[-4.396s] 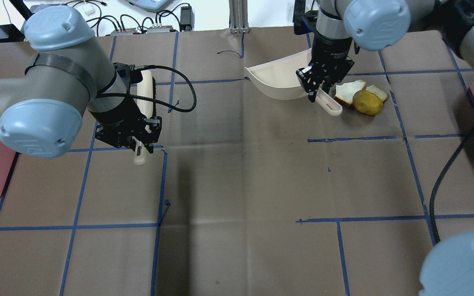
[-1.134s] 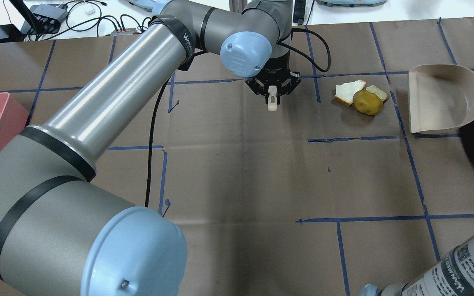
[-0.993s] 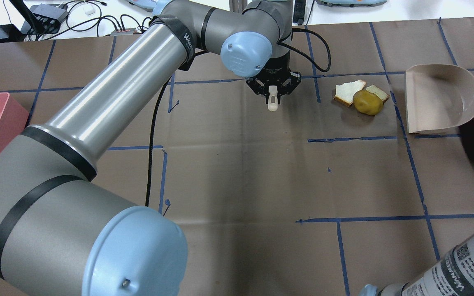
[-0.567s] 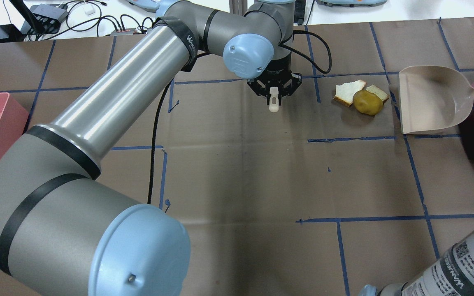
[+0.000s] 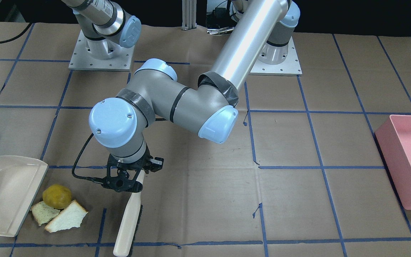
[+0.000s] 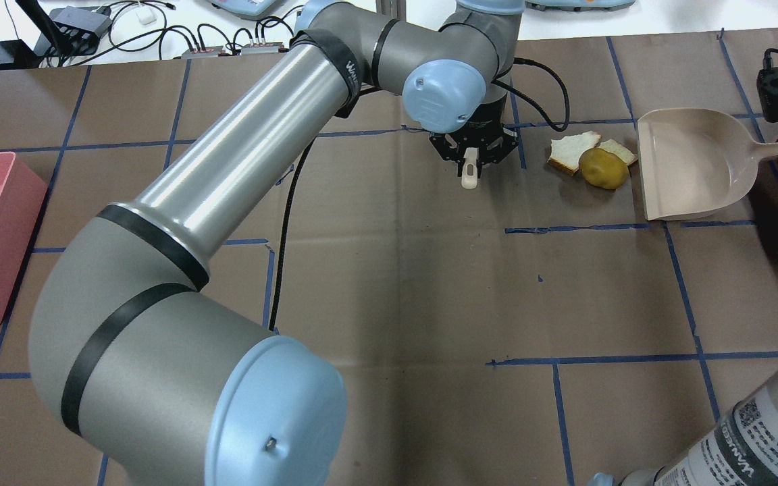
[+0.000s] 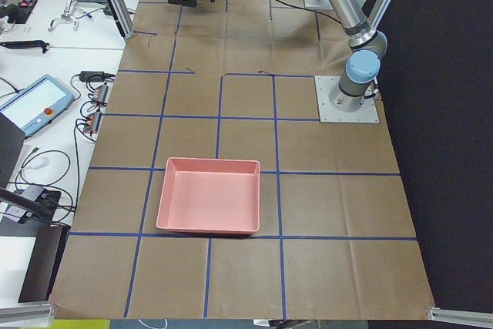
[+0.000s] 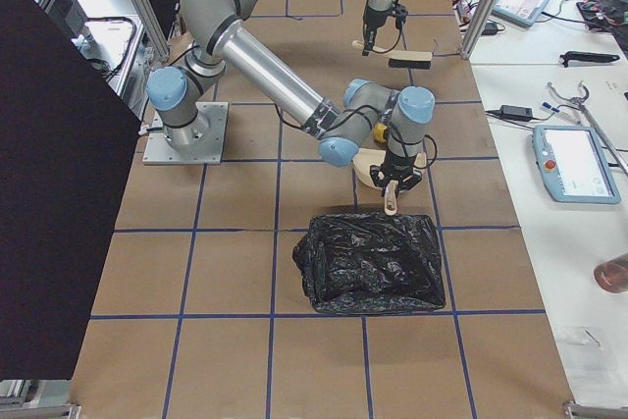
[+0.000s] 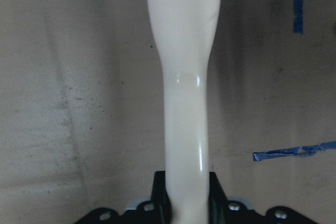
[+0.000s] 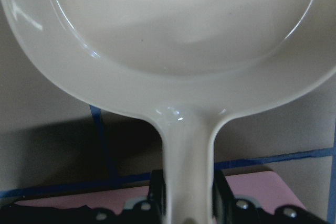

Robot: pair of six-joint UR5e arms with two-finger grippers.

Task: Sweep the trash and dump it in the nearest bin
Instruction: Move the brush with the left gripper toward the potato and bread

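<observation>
Both arms have closed in on the trash. In the overhead view's upper right, the dustpan (image 6: pixel 689 165), its handle clamped by the right gripper (image 10: pixel 187 203), lies just right of the pile. The left gripper (image 6: pixel 473 150) pinches the brush (image 5: pixel 128 221) left of it. Between them lie the potato (image 6: pixel 604 168), white slice (image 6: pixel 573 150) and greenish slice (image 6: pixel 622 150).

Bright, even light falls from above on the table (image 6: pixel 429 304), leaving a soft dark band of shadow down its middle in the overhead view. The left arm (image 6: pixel 247 155) carries a pale streak of glare along its metal tube. Both wrist views are close and slightly soft. The brush (image 9: pixel 184 103) and the dustpan (image 10: pixel 173 35) show small white glints, with deep shadow under the dustpan.
</observation>
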